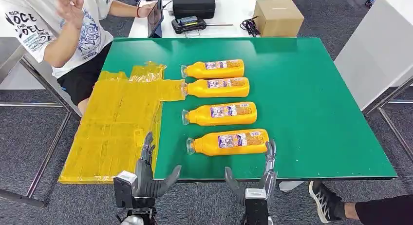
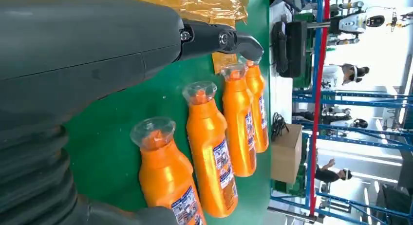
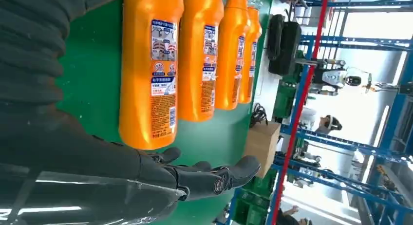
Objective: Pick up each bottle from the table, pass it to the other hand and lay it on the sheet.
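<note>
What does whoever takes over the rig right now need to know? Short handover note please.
Left hand: open, holds nothing, at the near table edge beside the yellow sheet.
Right hand: open, holds nothing, fingers up by the base of the nearest bottle, not gripping it.
Four orange bottles lie on their sides in a row on the green table, caps toward the sheet: nearest, second, third, farthest.
Done: nothing lies fully on the sheet.
Left: all four bottles to pick, pass and lay down.
A person sits at the far left corner.
</note>
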Robot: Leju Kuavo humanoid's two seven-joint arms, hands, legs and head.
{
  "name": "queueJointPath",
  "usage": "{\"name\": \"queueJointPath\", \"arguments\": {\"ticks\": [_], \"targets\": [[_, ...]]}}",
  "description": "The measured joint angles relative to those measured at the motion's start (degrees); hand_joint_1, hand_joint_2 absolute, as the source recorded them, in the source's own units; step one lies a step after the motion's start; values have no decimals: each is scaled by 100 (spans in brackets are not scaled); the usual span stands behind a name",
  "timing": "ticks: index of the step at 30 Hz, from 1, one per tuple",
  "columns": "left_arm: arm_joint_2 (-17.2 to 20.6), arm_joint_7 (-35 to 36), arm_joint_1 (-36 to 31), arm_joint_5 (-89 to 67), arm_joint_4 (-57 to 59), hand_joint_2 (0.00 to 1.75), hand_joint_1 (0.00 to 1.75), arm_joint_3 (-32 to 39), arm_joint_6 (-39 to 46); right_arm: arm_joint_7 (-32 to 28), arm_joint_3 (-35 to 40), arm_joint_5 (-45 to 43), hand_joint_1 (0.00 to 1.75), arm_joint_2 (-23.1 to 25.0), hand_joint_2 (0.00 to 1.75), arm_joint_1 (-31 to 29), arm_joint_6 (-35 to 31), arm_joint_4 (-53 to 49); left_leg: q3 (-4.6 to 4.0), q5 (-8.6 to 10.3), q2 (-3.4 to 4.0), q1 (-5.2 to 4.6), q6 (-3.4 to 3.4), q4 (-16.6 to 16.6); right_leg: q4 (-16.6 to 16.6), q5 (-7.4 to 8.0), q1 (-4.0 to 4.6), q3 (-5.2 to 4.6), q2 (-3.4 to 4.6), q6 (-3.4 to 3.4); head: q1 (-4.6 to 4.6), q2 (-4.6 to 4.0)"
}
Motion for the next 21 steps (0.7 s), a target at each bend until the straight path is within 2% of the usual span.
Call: {"name": "queueJointPath", "arguments": {"ticks": [9,12,17,21], "targets": [[0,24,-1,-59,-2,175,0,0,-18,18,-15,184,0,0,175,-23,-2,26,0,0,0,0,0,0,0,0,0,0,0,0,0,0],[2,33,3,-70,-2,175,0,0,-116,230,-44,762,0,-22,175,-28,-9,20,0,0,0,0,0,0,0,0,0,0,0,0,0,0],[15,-199,58,-495,-46,175,0,-7,-5,1085,-227,2285,0,-138,175,-25,164,-212,0,0,-2,-1,0,0,-1,0,-1,0,-1,0,0,0],[17,-227,74,-654,-92,175,0,-13,4,1314,-439,2598,0,-266,175,-37,273,-396,-1,-1,0,-2,1,0,-1,1,-2,0,0,1,0,0]]}}
